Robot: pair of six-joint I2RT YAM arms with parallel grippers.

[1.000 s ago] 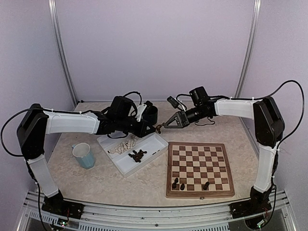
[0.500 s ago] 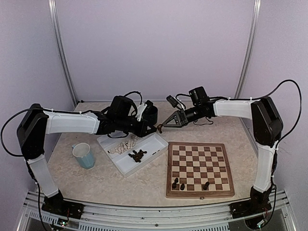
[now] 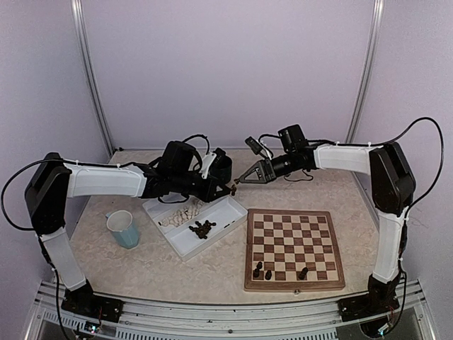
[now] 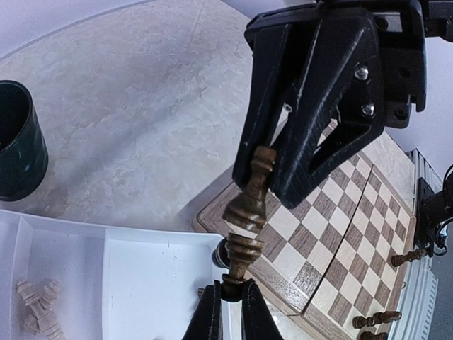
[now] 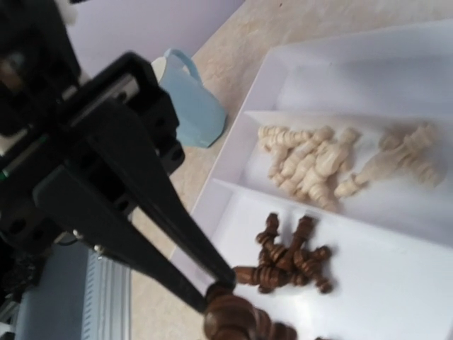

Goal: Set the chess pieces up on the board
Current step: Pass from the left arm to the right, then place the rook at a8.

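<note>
Left gripper (image 4: 228, 301) tight on 1 dark piece (image 4: 244, 212) near tray (image 4: 141, 283), right gripper (image 4: 263, 185) at its head (grip unclear).

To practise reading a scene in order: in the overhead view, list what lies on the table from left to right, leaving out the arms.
blue cup → pale chess pieces → dark chess pieces, both heaps in the white tray → chessboard
</note>
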